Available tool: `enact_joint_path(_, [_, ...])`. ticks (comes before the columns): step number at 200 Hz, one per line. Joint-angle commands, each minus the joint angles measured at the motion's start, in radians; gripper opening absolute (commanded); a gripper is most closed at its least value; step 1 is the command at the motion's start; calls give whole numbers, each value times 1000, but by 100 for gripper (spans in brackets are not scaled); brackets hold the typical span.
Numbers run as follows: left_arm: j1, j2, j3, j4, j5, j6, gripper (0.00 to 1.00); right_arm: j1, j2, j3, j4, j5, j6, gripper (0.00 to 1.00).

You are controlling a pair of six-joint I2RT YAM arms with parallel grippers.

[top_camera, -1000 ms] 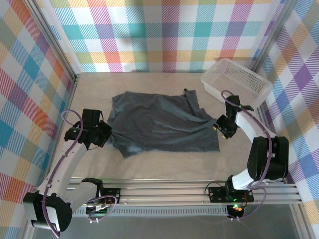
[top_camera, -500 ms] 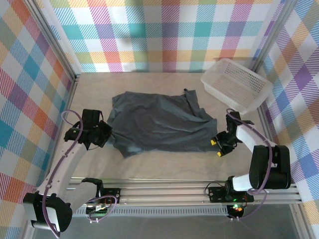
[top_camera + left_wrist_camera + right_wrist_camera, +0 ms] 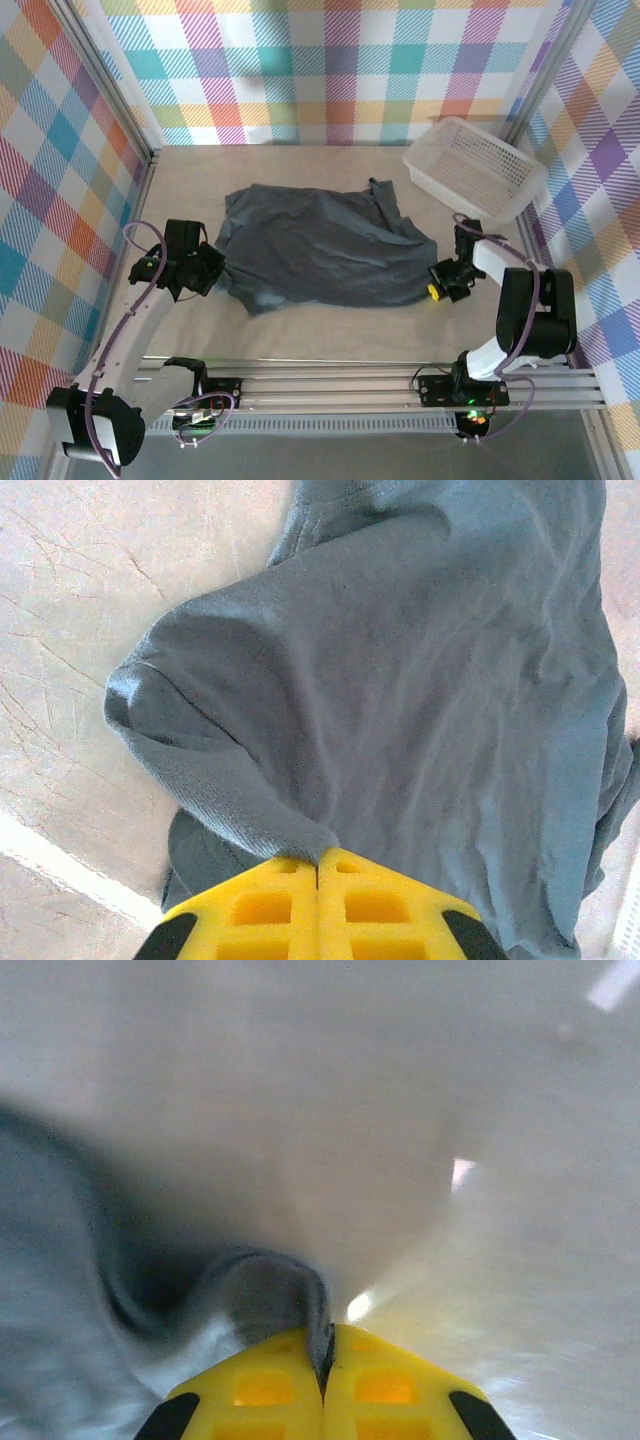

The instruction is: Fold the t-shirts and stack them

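Table (image 3: pixel 330 335): pale wood-look top, plaid walls (image 3: pixel 330 70) on three sides. Rail w/ both arm bases runs along the near edge.

T-shirt (image 3: pixel 320 245): plain slate blue-grey, lying mid-table btwn the two arms. Mostly spread out but rumpled, w/ creases across the body and a flap sticking up toward the far right. Its L edge reaches the left jaws and its near R corner reaches the right jaws. Not folded yet.

Left arm (image 3: pixel 135 330): reaches up the L side of the table, wrist at the shirt's L edge. Right arm (image 3: pixel 525 320): bent back on itself at the R side, wrist low at the shirt's near R corner.

Basket (image 3: pixel 475 165): white plastic lattice, far R corner, apart from the shirt.

Left jaws: pressed together, pinching a fold of the t-shirt (image 3: pixel 420 700) edge. In the L wrist view the yellow pads (image 3: pixel 265 910) meet w/ no gap and a ribbed hem sits right at their tip; cloth bunches into a rounded lump just ahead, the rest spreads away over bare table.

Right jaws: also pressed together. The R wrist view is blurry, but a dark ridge of the t-shirt (image 3: pixel 260 1295) is nipped btwn the yellow pads (image 3: pixel 385 1385), w/ more cloth trailing off to the L and pale table beyond.
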Motion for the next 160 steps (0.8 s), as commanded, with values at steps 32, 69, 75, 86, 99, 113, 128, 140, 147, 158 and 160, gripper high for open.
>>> enact_joint_path(32, [23, 77, 210, 62, -45, 24, 0, 117, -10, 429, 114, -23, -241, 0])
enact_joint_path(69, [82, 119, 468, 96, -86, 22, 0, 138, -6, 690, 208, -132, -280, 0])
enact_joint_path(75, [87, 120, 505, 103, -96, 24, 0, 139, -8, 724, 225, -148, -281, 0])
enact_joint_path(86, [94, 117, 584, 117, -120, 33, 0, 136, -19, 778, 266, -172, -282, 0])
enact_joint_path(99, [94, 102, 655, 144, -142, 49, 0, 137, -48, 819, 321, -186, -280, 0])
enact_joint_path(113, [94, 73, 711, 165, -165, 61, 0, 136, -87, 844, 380, -196, -275, 0])
enact_joint_path(128, [94, 34, 756, 192, -185, 73, 0, 132, -134, 868, 414, -198, -266, 0])
enact_joint_path(140, [94, 2, 796, 203, -204, 89, 0, 130, -182, 865, 451, -191, -262, 0])
enact_joint_path(147, [94, -14, 825, 206, -214, 106, 0, 130, -210, 861, 470, -176, -256, 0])
enact_joint_path(158, [94, -21, 886, 202, -225, 133, 0, 124, -244, 867, 486, -158, -240, 0])
enact_joint_path(160, [94, -21, 898, 200, -228, 135, 0, 122, -249, 869, 488, -157, -237, 0])
